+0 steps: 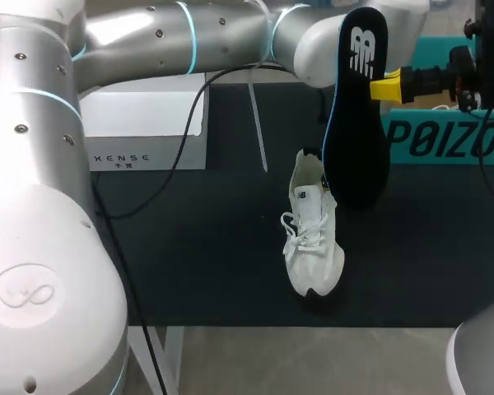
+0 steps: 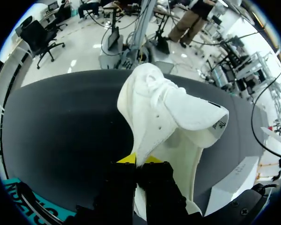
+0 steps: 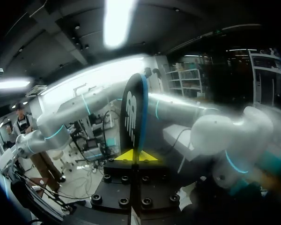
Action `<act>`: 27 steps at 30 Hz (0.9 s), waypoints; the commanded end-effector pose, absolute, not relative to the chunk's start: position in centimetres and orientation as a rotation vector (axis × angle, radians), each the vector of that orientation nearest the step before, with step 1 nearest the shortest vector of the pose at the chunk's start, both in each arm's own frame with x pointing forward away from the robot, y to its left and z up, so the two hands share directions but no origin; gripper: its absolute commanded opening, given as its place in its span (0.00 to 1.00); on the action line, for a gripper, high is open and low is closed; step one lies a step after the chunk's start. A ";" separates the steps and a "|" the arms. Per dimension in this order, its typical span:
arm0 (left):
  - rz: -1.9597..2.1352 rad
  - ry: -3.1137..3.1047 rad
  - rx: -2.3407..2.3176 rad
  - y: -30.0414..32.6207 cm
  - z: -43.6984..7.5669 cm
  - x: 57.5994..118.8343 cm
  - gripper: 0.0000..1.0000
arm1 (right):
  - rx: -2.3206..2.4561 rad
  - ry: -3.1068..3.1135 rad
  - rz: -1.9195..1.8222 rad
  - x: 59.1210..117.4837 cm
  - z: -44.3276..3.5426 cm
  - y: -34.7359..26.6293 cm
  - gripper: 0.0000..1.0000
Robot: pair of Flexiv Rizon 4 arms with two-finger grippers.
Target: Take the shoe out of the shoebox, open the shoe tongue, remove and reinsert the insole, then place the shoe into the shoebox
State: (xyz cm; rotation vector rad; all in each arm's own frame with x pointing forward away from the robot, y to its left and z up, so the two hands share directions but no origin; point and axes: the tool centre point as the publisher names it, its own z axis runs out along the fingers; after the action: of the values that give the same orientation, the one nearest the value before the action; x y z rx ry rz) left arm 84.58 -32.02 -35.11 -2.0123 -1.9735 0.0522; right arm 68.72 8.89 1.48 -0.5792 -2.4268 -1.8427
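Right tool (image 1: 383, 86) pinches logo-printed insole (image 1: 356, 132); left tool (image 2: 136, 160) grips tongue-labelled shoe (image 2: 154, 108).

Head overhead, 2 wrists close, shoe (image 1: 313, 239) in left gripper

**Silver arms, cyan rings, yellow tips**

The left arm (image 1: 41, 164) is made of rounded silver-grey segments with small dark screws, thin cyan joint rings and a looped emblem. A black cable (image 1: 199, 103) trails from it. The left gripper (image 2: 139, 160) and right gripper (image 3: 136, 156) are black, each with 2 yellow tips.
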 end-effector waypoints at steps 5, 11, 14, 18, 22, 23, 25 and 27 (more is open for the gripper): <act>0.058 -2.022 -1.954 -33.0 -35.9 85.2 0.26 | -0.581 -2.428 -1.839 68.9 1.4 9.0 0.00; 0.107 -2.083 -1.988 -32.9 -34.7 85.3 1.00 | -0.581 -2.428 -1.839 68.9 1.4 9.0 0.00; 0.178 -2.146 -2.030 -32.9 -33.0 85.5 1.00 | -0.581 -2.428 -1.839 68.9 1.4 9.0 0.00; 0.374 -2.407 -2.151 -32.6 -28.8 86.6 1.00 | -0.581 -2.428 -1.839 68.9 1.4 9.0 0.00; 0.729 -2.727 -2.201 -30.6 -24.9 88.1 1.00 | -0.581 -2.428 -1.839 68.9 1.4 9.0 0.00; 0.801 -2.808 -2.202 -29.7 -24.2 88.5 1.00 | -0.581 -2.428 -1.839 68.9 1.4 9.0 0.00; 0.965 -2.925 -2.161 -27.7 -23.2 88.9 1.00 | -0.581 -2.428 -1.839 68.9 1.4 9.0 0.00; 1.145 -3.012 -2.115 -25.6 -22.4 88.9 1.00 | -0.581 -2.428 -1.839 68.9 1.4 9.0 0.00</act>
State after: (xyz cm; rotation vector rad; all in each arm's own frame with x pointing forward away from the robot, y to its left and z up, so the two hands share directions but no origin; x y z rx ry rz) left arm 90.09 -32.18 -24.66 -2.0474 -2.3269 0.2227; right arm 68.71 8.86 1.51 -0.5796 -2.4271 -1.8422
